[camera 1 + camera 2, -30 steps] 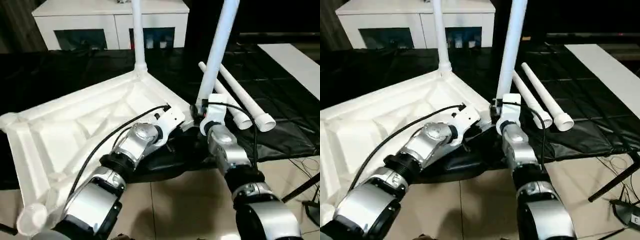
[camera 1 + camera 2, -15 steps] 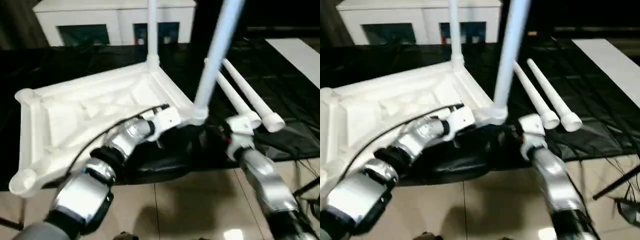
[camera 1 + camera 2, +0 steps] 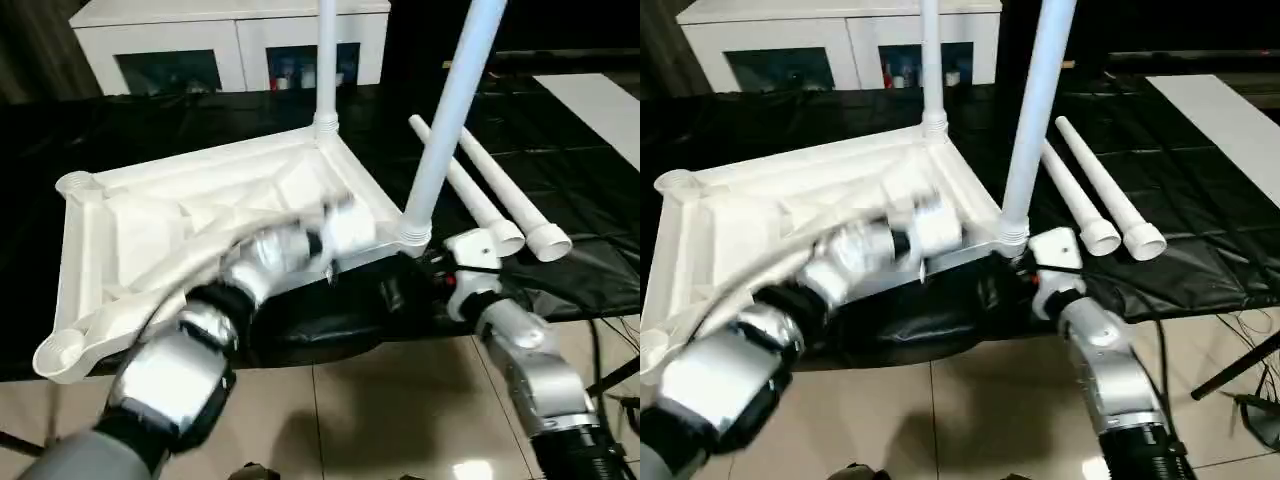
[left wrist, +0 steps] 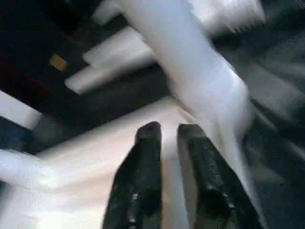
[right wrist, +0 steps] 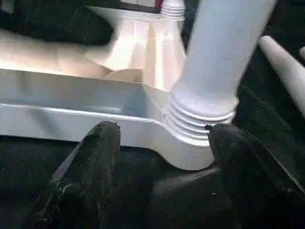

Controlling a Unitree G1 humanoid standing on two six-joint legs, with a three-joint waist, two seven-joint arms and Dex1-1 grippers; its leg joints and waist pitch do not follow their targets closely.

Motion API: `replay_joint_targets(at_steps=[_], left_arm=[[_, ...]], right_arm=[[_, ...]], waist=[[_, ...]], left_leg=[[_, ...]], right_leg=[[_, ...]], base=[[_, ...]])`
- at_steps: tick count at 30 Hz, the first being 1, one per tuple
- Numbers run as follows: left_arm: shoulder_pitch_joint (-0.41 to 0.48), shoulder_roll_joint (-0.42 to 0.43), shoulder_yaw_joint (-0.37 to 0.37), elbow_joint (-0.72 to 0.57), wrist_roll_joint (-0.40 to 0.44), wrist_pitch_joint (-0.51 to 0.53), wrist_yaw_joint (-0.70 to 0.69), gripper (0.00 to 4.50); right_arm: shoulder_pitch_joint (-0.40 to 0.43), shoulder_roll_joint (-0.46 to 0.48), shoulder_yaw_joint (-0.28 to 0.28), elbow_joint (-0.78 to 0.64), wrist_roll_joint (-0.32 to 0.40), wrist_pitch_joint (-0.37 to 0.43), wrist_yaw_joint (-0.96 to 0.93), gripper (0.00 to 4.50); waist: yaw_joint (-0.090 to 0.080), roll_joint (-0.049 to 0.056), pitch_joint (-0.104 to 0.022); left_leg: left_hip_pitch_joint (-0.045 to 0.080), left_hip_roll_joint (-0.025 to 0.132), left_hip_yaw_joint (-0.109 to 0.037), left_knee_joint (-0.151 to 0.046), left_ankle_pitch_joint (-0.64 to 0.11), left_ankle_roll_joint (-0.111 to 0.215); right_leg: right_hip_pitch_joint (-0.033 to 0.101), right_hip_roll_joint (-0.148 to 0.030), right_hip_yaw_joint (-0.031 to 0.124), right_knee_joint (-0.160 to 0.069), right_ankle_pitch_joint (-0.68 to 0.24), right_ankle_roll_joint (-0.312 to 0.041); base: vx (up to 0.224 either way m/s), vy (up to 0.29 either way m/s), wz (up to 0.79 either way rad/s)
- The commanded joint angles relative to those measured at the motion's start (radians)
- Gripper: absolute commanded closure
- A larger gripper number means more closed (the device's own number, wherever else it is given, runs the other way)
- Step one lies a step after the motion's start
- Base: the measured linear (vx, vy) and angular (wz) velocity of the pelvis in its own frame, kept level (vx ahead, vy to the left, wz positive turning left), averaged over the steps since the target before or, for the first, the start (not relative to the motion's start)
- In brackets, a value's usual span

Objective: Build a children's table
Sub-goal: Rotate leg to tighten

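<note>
Right wrist view puts my right claw [image 5: 159,143] nearest: its two black fingers [image 5: 90,157] stand wide apart, holding nothing, just short of the ribbed collar where a long tapered white tube leg [image 3: 452,110] sits upright in the near corner socket. That socket belongs to the white plastic rectangular tabletop [image 3: 150,225], lying underside up with its ribbing showing on the black-covered desk [image 3: 150,130]. My left claw [image 4: 169,136] hovers over the tabletop's rim near that leg, its fingers nearly together with a narrow gap, pinching nothing. A second white tube leg [image 3: 326,60] stands in the far corner socket. Two more white tube legs [image 3: 1095,190] lie side by side on the black cover, beyond my right forearm. A white cabinet [image 3: 230,35] stands farthest back.
</note>
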Motion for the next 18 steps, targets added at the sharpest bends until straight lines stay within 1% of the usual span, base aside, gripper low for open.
replay_joint_targets(at_steps=[1, 2, 3, 4, 5, 6, 8, 9, 10, 11, 12, 13, 14, 15, 16, 17, 18], left_arm=[[0.003, 0.020, 0.025, 0.002, -0.025, -0.008, 0.005, 3.36], [0.005, 0.024, 0.035, 0.002, -0.033, -0.006, -0.001, 3.05], [0.011, 0.030, 0.051, -0.007, -0.055, 0.006, -0.028, 3.05], [0.032, 0.040, 0.088, -0.043, -0.111, 0.038, -0.100, 3.01], [0.050, 0.043, 0.123, -0.078, -0.167, 0.084, -0.166, 3.00], [0.069, 0.046, 0.164, -0.115, -0.229, 0.134, -0.240, 2.75], [0.091, 0.056, 0.185, -0.160, -0.277, 0.193, -0.307, 2.75], [0.120, 0.087, 0.183, -0.224, -0.301, 0.246, -0.368, 2.75], [0.154, 0.128, 0.176, -0.306, -0.330, 0.329, -0.439, 2.75], [0.204, 0.188, 0.154, -0.418, -0.374, 0.402, -0.541, 2.75], [0.247, 0.250, 0.131, -0.517, -0.409, 0.484, -0.624, 2.75], [0.285, 0.309, 0.105, -0.605, -0.449, 0.560, -0.710, 2.75], [0.307, 0.345, 0.089, -0.655, -0.471, 0.603, -0.760, 2.75], [0.343, 0.411, 0.076, -0.734, -0.519, 0.678, -0.847, 2.75], [0.348, 0.421, 0.074, -0.745, -0.526, 0.688, -0.859, 2.75], [0.355, 0.432, 0.077, -0.760, -0.533, 0.708, -0.875, 2.75], [0.373, 0.461, 0.080, -0.795, -0.545, 0.749, -0.914, 2.75]], right_arm=[[-0.013, 0.004, 0.013, -0.026, -0.010, 0.016, 0.011, 1.27], [-0.015, 0.004, 0.017, -0.026, -0.013, 0.017, 0.013, 1.27], [-0.016, 0.005, 0.024, -0.026, -0.016, 0.016, 0.019, 1.27], [-0.017, 0.007, 0.030, -0.027, -0.015, 0.017, 0.025, 1.27], [-0.017, 0.008, 0.033, -0.027, -0.014, 0.017, 0.030, 1.27], [-0.018, 0.009, 0.036, -0.028, -0.012, 0.018, 0.036, 1.27], [-0.018, 0.009, 0.040, -0.029, -0.012, 0.016, 0.040, 1.27], [-0.019, 0.009, 0.044, -0.032, -0.010, 0.015, 0.047, 1.27], [-0.020, 0.009, 0.047, -0.034, -0.006, 0.014, 0.056, 1.27], [-0.024, 0.009, 0.050, -0.034, 0.000, 0.013, 0.072, 1.27], [-0.028, 0.007, 0.055, -0.033, 0.004, 0.011, 0.087, 1.27], [-0.032, 0.007, 0.059, -0.031, 0.005, 0.008, 0.098, 1.27], [-0.035, 0.006, 0.061, -0.029, 0.005, 0.006, 0.103, 1.27], [-0.040, 0.007, 0.064, -0.023, 0.006, 0.003, 0.112, 1.27], [-0.041, 0.007, 0.065, -0.022, 0.006, 0.003, 0.113, 1.27], [-0.042, 0.007, 0.066, -0.020, 0.006, 0.002, 0.115, 1.27], [-0.046, 0.007, 0.068, -0.015, 0.006, 0.000, 0.120, 1.27]], waist=[[0.005, -0.026, -0.076], [0.003, -0.024, -0.077], [0.003, -0.025, -0.077], [0.003, -0.028, -0.077], [0.006, -0.025, -0.076], [0.008, -0.024, -0.077], [0.009, -0.026, -0.077], [0.009, -0.024, -0.076], [0.008, -0.027, -0.077], [0.007, -0.023, -0.078], [0.000, -0.027, -0.074], [0.002, -0.021, -0.074], [-0.001, -0.013, -0.075], [-0.005, -0.016, -0.069], [0.000, -0.012, -0.070], [-0.002, -0.011, -0.068], [0.003, -0.013, -0.068]], left_leg=[[0.009, 0.032, -0.012, -0.066, -0.169, 0.109], [0.012, 0.033, -0.012, -0.066, -0.167, 0.106], [0.013, 0.033, -0.012, -0.066, -0.168, 0.105], [0.013, 0.033, -0.010, -0.067, -0.168, 0.104], [0.013, 0.034, -0.010, -0.067, -0.162, 0.103], [0.014, 0.036, -0.009, -0.068, -0.160, 0.103], [0.017, 0.038, -0.007, -0.069, -0.161, 0.101], [0.016, 0.040, -0.008, -0.070, -0.160, 0.101], [0.017, 0.043, -0.007, -0.071, -0.163, 0.100], [0.013, 0.045, -0.012, -0.073, -0.152, 0.099], [0.011, 0.042, -0.008, -0.074, -0.151, 0.102], [0.019, 0.045, -0.008, -0.075, -0.163, 0.091], [0.022, 0.048, -0.008, -0.079, -0.169, 0.071], [0.028, 0.045, -0.003, -0.081, -0.195, 0.053], [0.032, 0.047, -0.005, -0.082, -0.206, 0.041], [0.031, 0.046, -0.002, -0.084, -0.217, 0.036], [0.040, 0.046, 0.000, -0.085, -0.241, 0.017]], right_leg=[[0.063, -0.050, 0.045, -0.070, -0.112, -0.244], [0.061, -0.050, 0.046, -0.070, -0.124, -0.239], [0.059, -0.049, 0.046, -0.071, -0.127, -0.238], [0.057, -0.049, 0.047, -0.072, -0.131, -0.239], [0.056, -0.051, 0.047, -0.070, -0.133, -0.250], [0.055, -0.052, 0.048, -0.067, -0.127, -0.263], [0.053, -0.052, 0.048, -0.064, -0.123, -0.275], [0.052, -0.051, 0.049, -0.061, -0.117, -0.279], [0.053, -0.051, 0.050, -0.057, -0.115, -0.279], [0.057, -0.056, 0.051, -0.051, -0.114, -0.275], [0.052, -0.049, 0.051, -0.055, -0.121, -0.269], [0.046, -0.051, 0.054, -0.053, -0.138, -0.269], [0.045, -0.049, 0.054, -0.048, -0.147, -0.266], [0.036, -0.041, 0.056, -0.052, -0.158, -0.263], [0.038, -0.044, 0.057, -0.051, -0.165, -0.264], [0.034, -0.040, 0.058, -0.053, -0.175, -0.261], [0.031, -0.040, 0.059, -0.056, -0.185, -0.257]], base=[[0.000, 0.000, 0.00], [0.000, 0.000, 0.00], [0.000, 0.000, 0.00], [0.000, 0.000, 0.00], [0.000, 0.000, 0.00], [0.000, 0.000, 0.00], [0.000, 0.000, 0.00], [0.000, 0.000, 0.00], [0.000, 0.000, 0.00], [0.000, 0.000, 0.00], [0.000, 0.000, 0.00], [0.000, 0.000, 0.00], [0.000, 0.000, 0.00], [0.000, 0.000, 0.00], [0.000, 0.000, 0.00], [0.000, 0.000, 0.00], [0.000, 0.000, 0.00]])
